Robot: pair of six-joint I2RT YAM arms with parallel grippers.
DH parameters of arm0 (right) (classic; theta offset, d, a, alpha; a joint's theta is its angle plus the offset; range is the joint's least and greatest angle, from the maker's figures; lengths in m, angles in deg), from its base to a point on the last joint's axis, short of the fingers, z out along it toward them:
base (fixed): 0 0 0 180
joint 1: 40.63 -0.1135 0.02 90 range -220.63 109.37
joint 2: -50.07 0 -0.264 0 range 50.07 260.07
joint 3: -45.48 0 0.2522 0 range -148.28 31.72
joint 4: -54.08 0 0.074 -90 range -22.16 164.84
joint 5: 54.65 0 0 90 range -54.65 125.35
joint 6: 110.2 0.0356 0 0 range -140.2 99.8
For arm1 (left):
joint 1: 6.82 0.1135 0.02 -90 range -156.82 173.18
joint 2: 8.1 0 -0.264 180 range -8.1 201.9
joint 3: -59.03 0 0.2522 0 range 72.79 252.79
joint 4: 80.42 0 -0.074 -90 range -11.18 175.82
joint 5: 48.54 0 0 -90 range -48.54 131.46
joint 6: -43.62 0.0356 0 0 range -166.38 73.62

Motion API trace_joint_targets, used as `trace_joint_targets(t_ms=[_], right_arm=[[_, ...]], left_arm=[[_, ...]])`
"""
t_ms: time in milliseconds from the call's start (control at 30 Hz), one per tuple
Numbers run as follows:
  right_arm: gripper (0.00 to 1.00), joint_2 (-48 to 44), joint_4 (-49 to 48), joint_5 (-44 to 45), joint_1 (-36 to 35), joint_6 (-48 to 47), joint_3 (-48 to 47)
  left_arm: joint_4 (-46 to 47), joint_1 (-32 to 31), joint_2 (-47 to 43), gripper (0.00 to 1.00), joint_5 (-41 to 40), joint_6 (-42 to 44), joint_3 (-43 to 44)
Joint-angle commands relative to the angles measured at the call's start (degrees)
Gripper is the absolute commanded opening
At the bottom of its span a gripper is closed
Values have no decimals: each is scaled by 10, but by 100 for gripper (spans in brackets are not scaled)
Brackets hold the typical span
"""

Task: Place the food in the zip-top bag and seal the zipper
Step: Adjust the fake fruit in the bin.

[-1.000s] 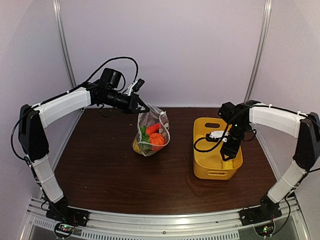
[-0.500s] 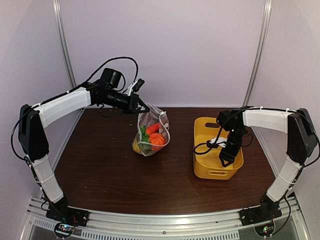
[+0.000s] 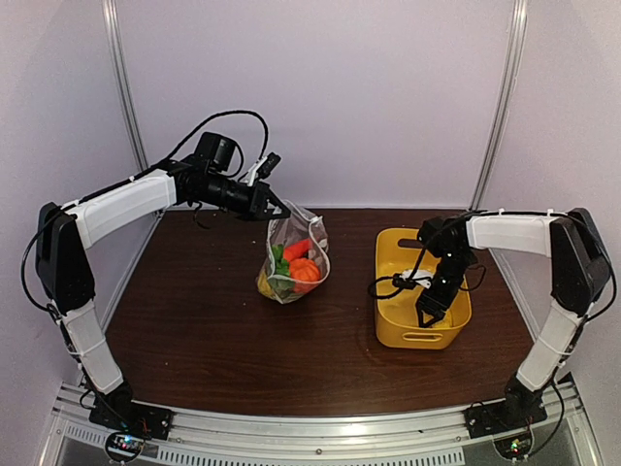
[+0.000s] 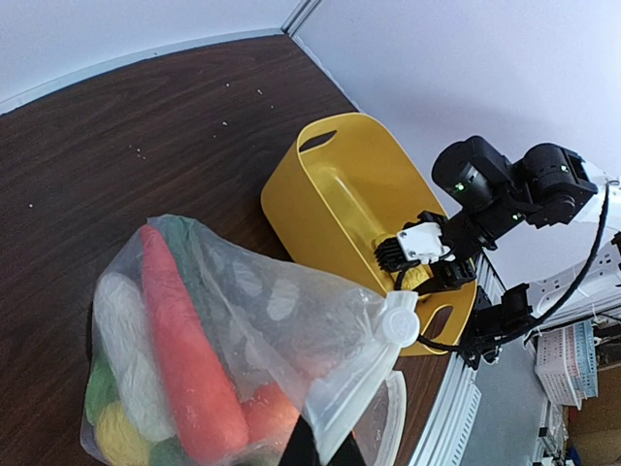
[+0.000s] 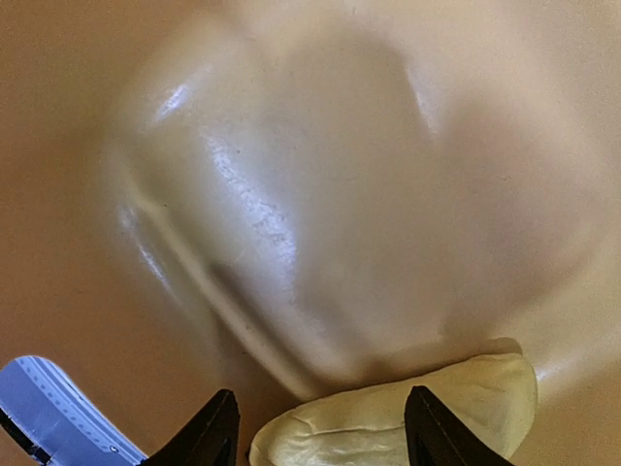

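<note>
The left gripper [image 3: 277,210] is pinched shut on the mouth edge of the zip-top bag [image 3: 294,254]. The bag hangs mouth-up at mid-table [image 3: 194,330], with the carrot [image 4: 184,359] inside it at a gentle slant. The right gripper [image 5: 318,403] is down inside the yellow basket [image 3: 388,325], jaws part open over a pale food piece [image 5: 408,419] lying crosswise.

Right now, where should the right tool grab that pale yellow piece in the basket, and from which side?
Across its narrow width, coming straight down: the pale yellow piece lies flat and elongated on the basket floor. The right tool is open along its length, so turning the wrist probably helps.
</note>
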Motion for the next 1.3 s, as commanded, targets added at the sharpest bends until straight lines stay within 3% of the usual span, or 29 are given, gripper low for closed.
trace_joint_targets(t_ms=[0, 267, 600, 933, 1267], right_arm=[[59, -1, -7, -45, 2, -12, -5], [63, -57, -9, -2, 2, 23, -32], [71, -52, -24, 97, 9, 56, 30], [77, -29, -26, 69, 9, 65, 46], [75, -5, -10, -80, 10, 44, -11]], left_arm=[[16, 4, -4, 0, 5, 1, -2], [16, 4, -5, 0, 3, 0, -2], [16, 4, -5, 0, 0, -2, -2], [16, 4, -7, 0, 0, -1, -2], [16, 4, -7, 0, 1, -2, -2]])
